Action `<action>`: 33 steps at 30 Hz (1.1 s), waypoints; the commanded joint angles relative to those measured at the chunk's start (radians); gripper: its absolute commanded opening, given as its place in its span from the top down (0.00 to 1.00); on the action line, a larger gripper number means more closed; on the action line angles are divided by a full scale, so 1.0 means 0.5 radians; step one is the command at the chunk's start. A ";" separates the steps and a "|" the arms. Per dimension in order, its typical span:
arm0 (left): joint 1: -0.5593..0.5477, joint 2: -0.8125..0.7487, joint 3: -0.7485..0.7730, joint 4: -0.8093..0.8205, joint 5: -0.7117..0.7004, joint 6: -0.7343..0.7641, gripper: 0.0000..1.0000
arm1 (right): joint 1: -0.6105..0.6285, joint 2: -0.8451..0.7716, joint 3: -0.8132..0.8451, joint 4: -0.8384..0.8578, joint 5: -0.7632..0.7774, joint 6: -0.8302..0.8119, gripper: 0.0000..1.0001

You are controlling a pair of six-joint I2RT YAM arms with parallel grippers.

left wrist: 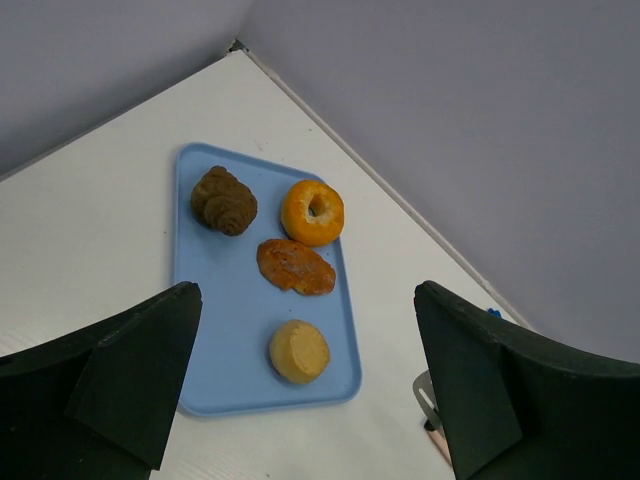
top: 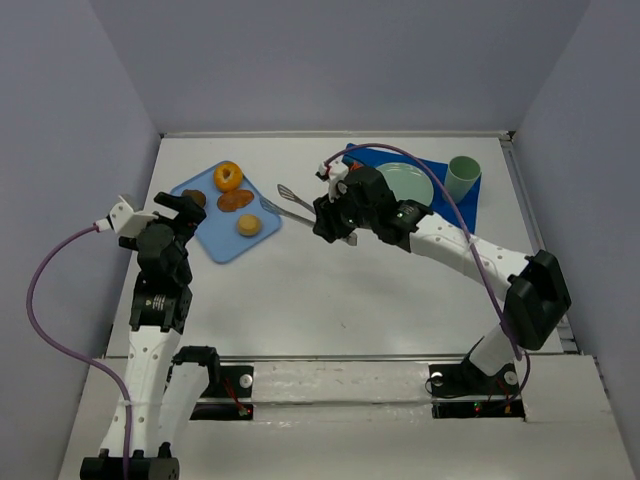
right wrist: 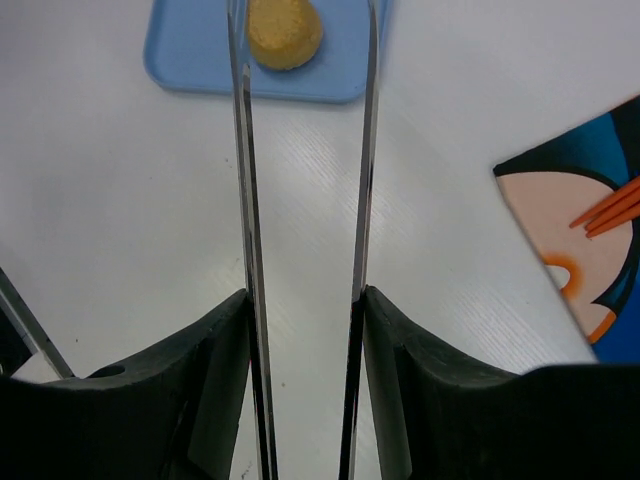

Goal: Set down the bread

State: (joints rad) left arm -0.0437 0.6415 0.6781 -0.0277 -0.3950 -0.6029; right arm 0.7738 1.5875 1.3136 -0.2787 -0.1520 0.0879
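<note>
Judged light, soft and easily crushed, so best pinched gently across the rounded sides, not the top. Found by the right edge of the blue tray [top: 222,248] on the tabletop [top: 330,300]: the round bun [right wrist: 284,32], untouched. Right end effector [top: 335,215] clamped on metal tongs [right wrist: 245,200], just off the tray's right edge, blades apart, bun framed between them; whether level with it, cannot tell. Left end effector [top: 183,208] spread wide, empty, at the tray's left edge.

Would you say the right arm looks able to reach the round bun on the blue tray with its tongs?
Probably yes: the tongs point straight at the bun, with only bare tray between them.
</note>
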 commanded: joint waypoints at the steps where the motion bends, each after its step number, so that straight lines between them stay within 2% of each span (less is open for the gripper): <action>1: 0.008 -0.022 -0.022 0.061 -0.011 0.025 0.01 | 0.014 0.059 0.128 0.024 -0.101 0.017 0.48; 10: 0.008 0.015 -0.025 0.074 -0.005 0.012 0.01 | 0.014 0.423 0.388 0.011 -0.374 -0.028 0.43; 21: 0.008 0.049 -0.028 0.080 -0.011 0.012 0.01 | 0.032 0.746 0.692 -0.099 -0.236 -0.124 0.36; 27: 0.008 0.052 -0.028 0.086 -0.023 0.012 0.01 | 0.075 0.917 0.836 -0.170 -0.264 -0.252 0.35; 33: 0.008 0.055 -0.031 0.086 -0.032 0.009 0.01 | 0.140 1.049 0.953 -0.280 -0.147 -0.320 0.36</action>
State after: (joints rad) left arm -0.0437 0.6716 0.6731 -0.0273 -0.3939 -0.6033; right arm 0.8127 2.0960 1.7237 -0.3824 -0.2653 -0.0223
